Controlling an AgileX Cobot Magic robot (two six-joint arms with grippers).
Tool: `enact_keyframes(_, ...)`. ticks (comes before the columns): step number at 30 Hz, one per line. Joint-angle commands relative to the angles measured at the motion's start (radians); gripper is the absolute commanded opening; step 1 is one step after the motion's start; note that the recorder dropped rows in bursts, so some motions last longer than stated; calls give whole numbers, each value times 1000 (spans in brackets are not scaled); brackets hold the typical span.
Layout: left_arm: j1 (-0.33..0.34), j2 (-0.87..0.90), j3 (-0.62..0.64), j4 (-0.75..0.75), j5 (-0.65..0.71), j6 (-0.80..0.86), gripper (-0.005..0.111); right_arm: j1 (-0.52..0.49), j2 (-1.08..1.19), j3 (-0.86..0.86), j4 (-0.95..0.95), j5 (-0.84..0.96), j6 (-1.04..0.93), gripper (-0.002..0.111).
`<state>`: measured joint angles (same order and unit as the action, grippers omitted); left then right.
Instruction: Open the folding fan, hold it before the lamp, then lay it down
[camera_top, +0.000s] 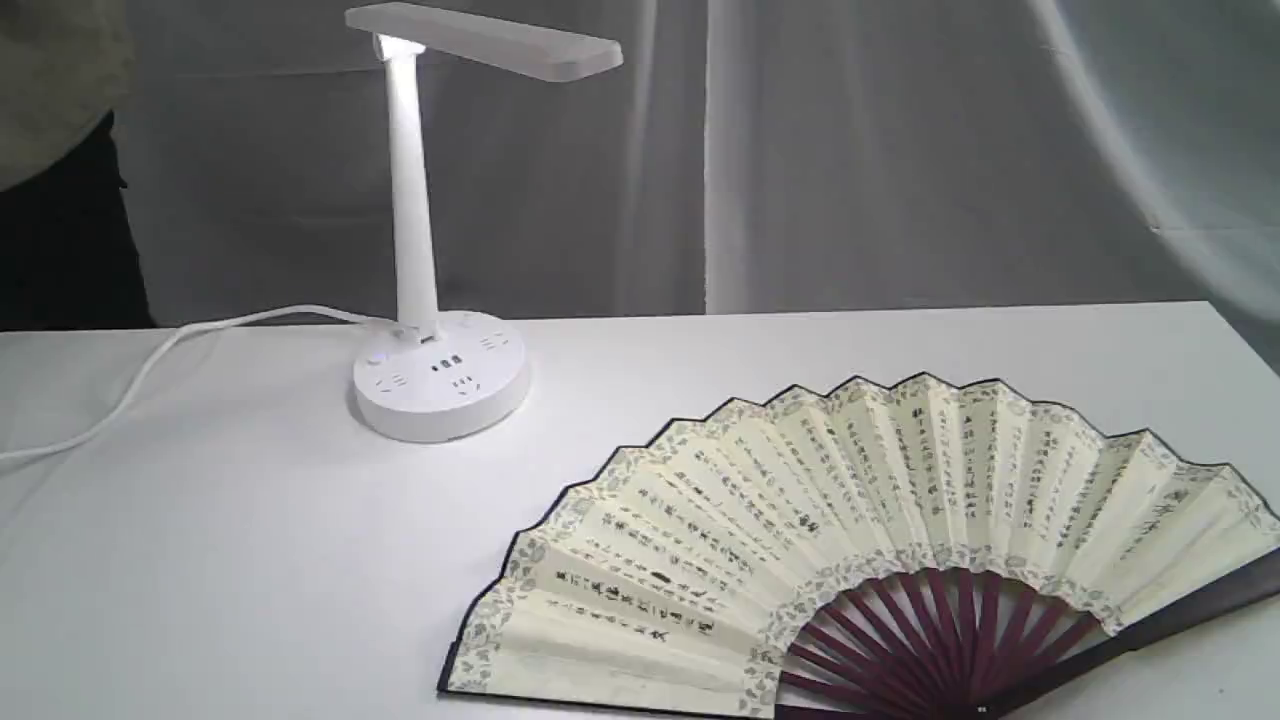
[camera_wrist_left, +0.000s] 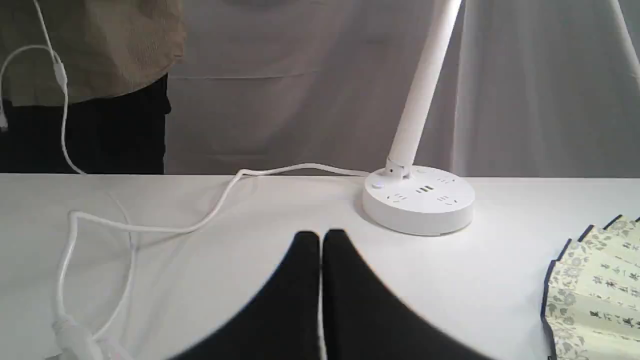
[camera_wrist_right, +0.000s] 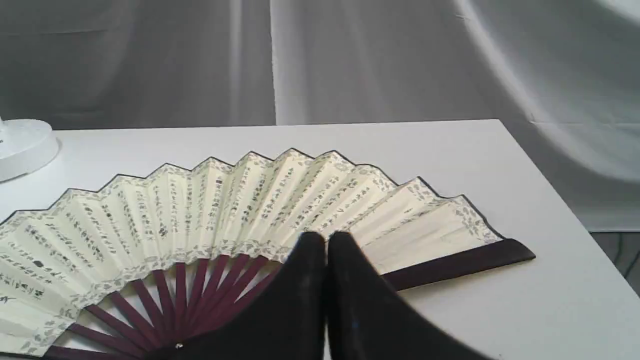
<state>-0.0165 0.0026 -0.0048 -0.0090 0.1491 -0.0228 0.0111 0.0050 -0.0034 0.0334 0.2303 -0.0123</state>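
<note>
At the left, a white cord is trailing over the counter to the lamp, which is standing upright with its flat head reaching toward the right. The left hand is closed with nothing between its fingers. It is pointing over bare counter, with the lamp's base ahead of it and only 1 corner of the leaf showing at the right side of its view.

Right of the lamp and apart from its base, the folding fan is lying flat and fully spread. Its long axis, guard to guard, is running left to right. The pleated arc is bowing toward the far side and the pivot is sitting toward the near edge.

The right hand is also closed and gripping nothing. It is sitting over the maroon ribs, with the right guard running out just beside its fingertips. It is not touching the fan.

Of the 2 hands, the right is clearly the nearer. If showing the fan before the lamp is not yet done, it would probably mean opening the right hand first, then taking that guard and carrying the fan leftward.
</note>
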Motion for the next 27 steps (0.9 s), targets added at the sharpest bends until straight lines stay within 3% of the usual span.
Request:
enact_keyframes(1, -6, -3, 5, 0, 1, 2, 0, 0, -5, 3, -33, -43, -6, 0)
enact_keyframes(27, -6, -3, 5, 0, 1, 2, 0, 0, -5, 3, -41, -42, -7, 0)
